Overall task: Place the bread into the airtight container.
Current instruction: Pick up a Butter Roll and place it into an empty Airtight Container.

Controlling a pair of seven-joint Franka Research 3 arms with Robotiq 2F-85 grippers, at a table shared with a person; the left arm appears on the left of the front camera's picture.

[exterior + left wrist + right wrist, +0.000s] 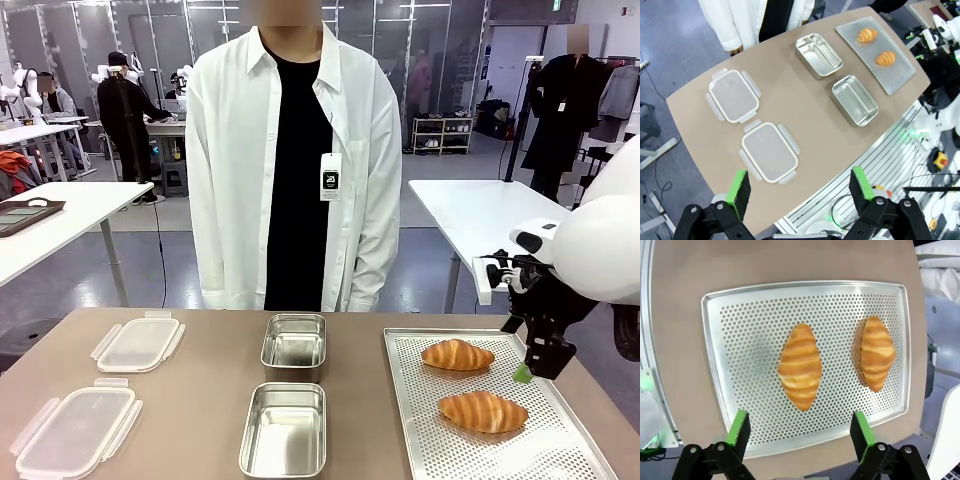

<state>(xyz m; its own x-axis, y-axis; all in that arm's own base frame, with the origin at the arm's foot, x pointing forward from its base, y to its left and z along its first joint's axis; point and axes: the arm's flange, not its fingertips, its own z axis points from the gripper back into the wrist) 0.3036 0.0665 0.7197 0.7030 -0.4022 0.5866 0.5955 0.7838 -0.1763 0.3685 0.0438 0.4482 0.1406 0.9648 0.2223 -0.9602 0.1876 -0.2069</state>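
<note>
Front view: tan bench point(210, 400) runs across the near side. A person in a white shirt point(225, 170) over a black top stands at its far edge, centre.

- Perforated metal tray point(430, 445) lies on the right part of the bench, long side running near to far.
- Two steel containers sit left of the tray, one behind the other: far container point(294, 343), near container point(284, 428). Both are open-topped, with bare steel floors showing.
- Two clear lids with side clips lie at the left: far lid point(139, 343), near lid point(75, 432). They are apart from the containers.
- The bread is two croissant-shaped pieces, both on the tray: far bread point(457, 354), near bread point(483, 411). They are apart and not touching.
- Right gripper point(535, 365) hangs over the tray's right edge, beside the far bread. In the right wrist view its green pads stand wide apart, released, with nothing between them.
- Left gripper point(799, 177), left wrist view: high above the bench's left end, fingers spread, released, holding nothing.
- Writing: white badge point(330, 178) clipped to the shirt carries a dark square mark; its print is too small to read.
</note>
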